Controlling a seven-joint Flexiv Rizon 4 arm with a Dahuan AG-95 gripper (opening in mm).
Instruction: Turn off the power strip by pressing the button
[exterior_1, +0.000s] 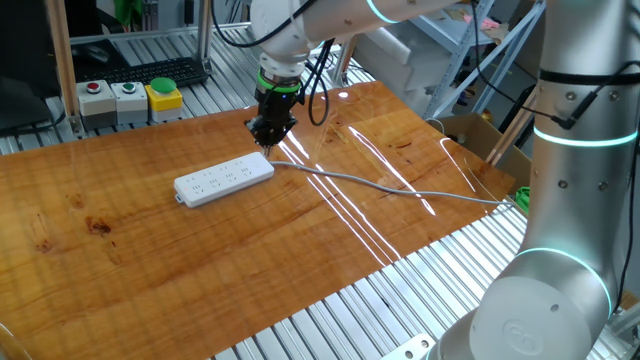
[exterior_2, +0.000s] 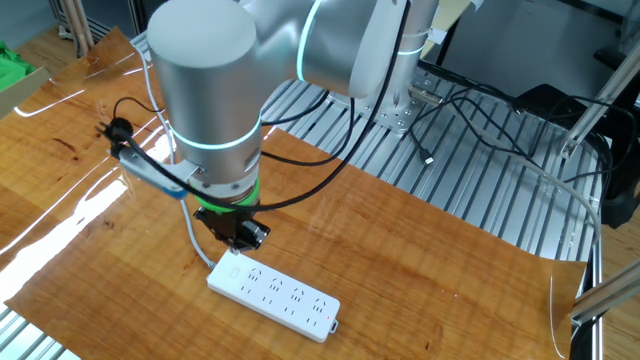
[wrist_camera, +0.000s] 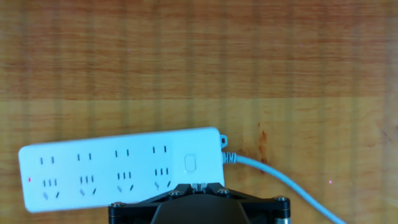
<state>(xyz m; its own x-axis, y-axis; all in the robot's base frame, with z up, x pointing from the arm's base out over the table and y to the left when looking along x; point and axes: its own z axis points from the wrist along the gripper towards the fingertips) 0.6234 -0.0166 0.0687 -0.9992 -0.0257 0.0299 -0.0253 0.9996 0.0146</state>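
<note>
My tool (exterior_1: 270, 132) hangs just above the cord end of the strip (exterior_1: 224, 179), which lies flat on the bench (exterior_1: 120, 260). In the hand view the button (wrist_camera: 190, 163) sits just ahead of my fingertips (wrist_camera: 199, 186); those tips appear pressed together with no gap, so I take the tool as clenched on nothing.

The strip looks like light, hard plastic, smooth on glossy wood, so I judge it will slide or pivot if I push at a slant. The cord (exterior_1: 400, 188) trailing off behind me is thin and limp and will not anchor it.

Nothing here needs gripping. The place to touch is the small pale button itself, pressed straight down so the bench takes the force. It probably gives with a light click; more would only skid the strip.
</note>
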